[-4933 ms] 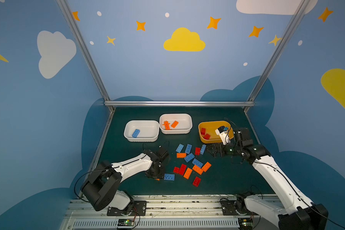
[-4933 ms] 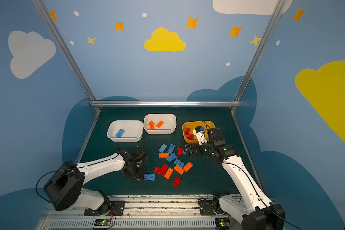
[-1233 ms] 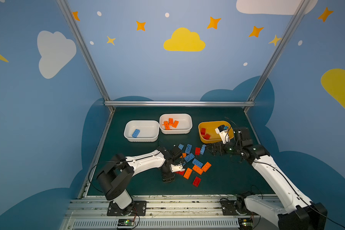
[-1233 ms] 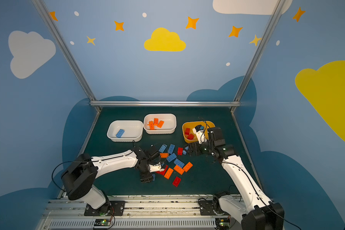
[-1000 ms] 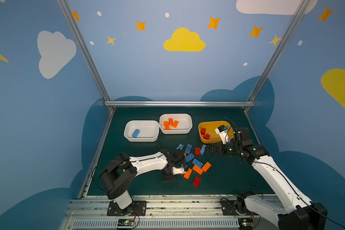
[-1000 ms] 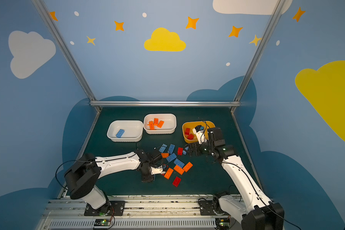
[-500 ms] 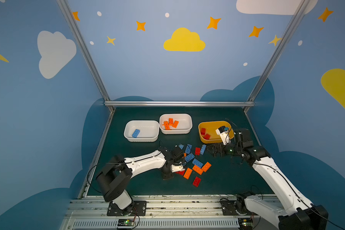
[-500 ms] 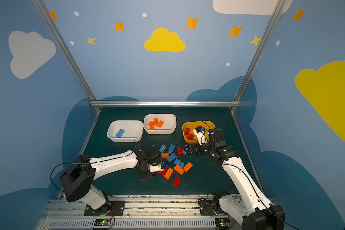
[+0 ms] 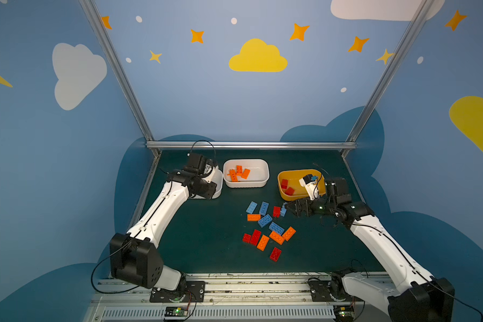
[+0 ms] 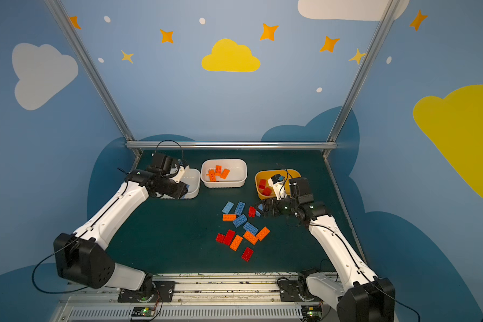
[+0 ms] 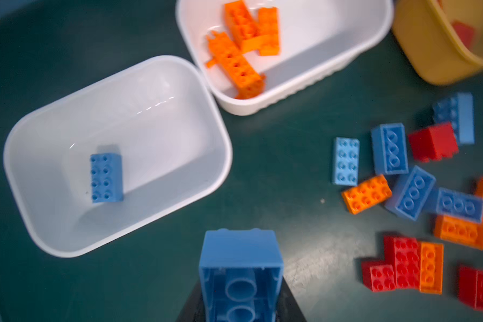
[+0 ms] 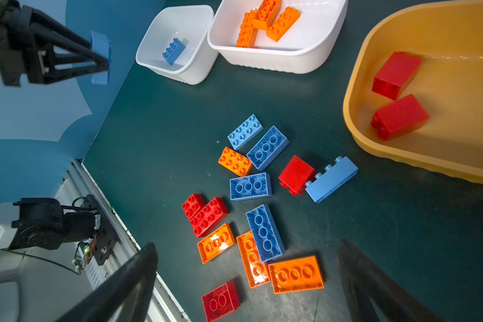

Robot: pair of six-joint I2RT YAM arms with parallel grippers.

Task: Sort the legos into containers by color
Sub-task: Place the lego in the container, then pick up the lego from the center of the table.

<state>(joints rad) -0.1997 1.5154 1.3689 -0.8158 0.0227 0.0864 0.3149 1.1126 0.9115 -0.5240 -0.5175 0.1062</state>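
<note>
My left gripper [image 11: 240, 302] is shut on a blue lego [image 11: 239, 252], held up in the air close to the left white container [image 11: 25, 178]. One blue lego [image 11: 106, 177] lies in that container. The middle white container [image 9: 265, 173] holds orange legos [image 9: 237, 173], and the yellow container [image 9: 282, 192] holds two red ones [image 12: 396, 96]. Several blue, orange and red legos [image 9: 267, 223] lie loose on the green mat. My right gripper [image 12: 247, 248] hangs open above this pile, by the yellow container, with nothing between its fingers.
Blue walls and metal frame posts [image 9: 148, 172] close in the mat on three sides. A metal rail [image 9: 234, 281] with both arm bases runs along the front. The left arm [image 9: 162, 212] reaches over the mat's left side and hides most of the left white container in both top views.
My left gripper closed on a blue lego at the front of the pile, then rose and swung back-left to the left white container. The right arm has stayed still and open.
</note>
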